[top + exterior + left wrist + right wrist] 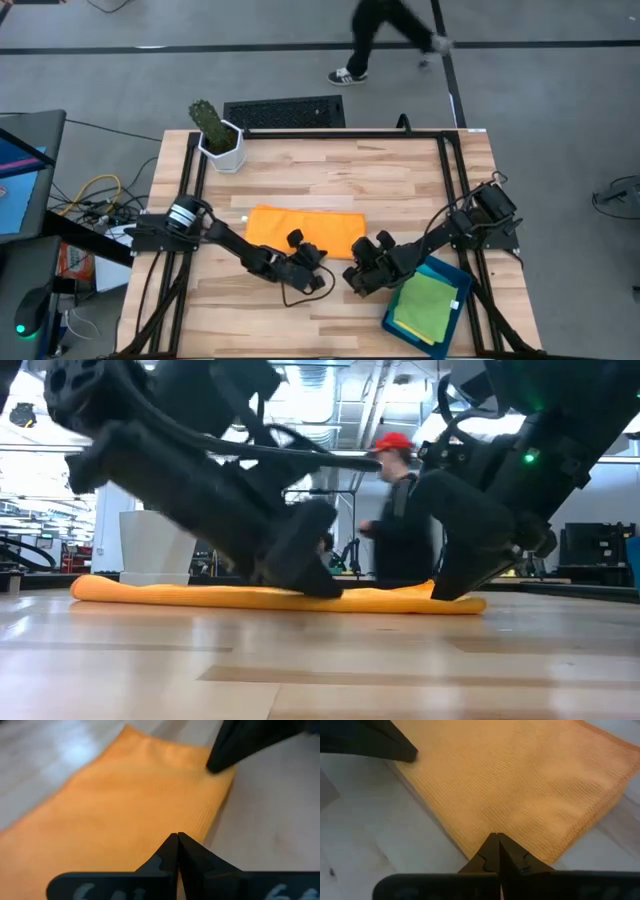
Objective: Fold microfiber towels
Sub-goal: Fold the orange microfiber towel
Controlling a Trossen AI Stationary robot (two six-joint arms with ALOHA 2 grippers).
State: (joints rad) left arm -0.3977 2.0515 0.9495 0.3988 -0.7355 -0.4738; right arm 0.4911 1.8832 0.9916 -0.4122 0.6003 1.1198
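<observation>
We see the folded orange towel (300, 228) lying flat at the bench's (330, 170) centre. At its 6 o'clock edge, the left pincer (312, 252) and right pincer (368, 262) both pinch the cloth with fingers closed. A green towel (425, 303) sits in the teal tray (395, 320) at 4 o'clock.

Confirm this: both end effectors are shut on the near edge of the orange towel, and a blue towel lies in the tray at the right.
One thing is off: the towel in the tray is green, not blue, as the high view shows. The rest holds: the left end effector and the right end effector are both shut on the near edge of the orange towel.
</observation>
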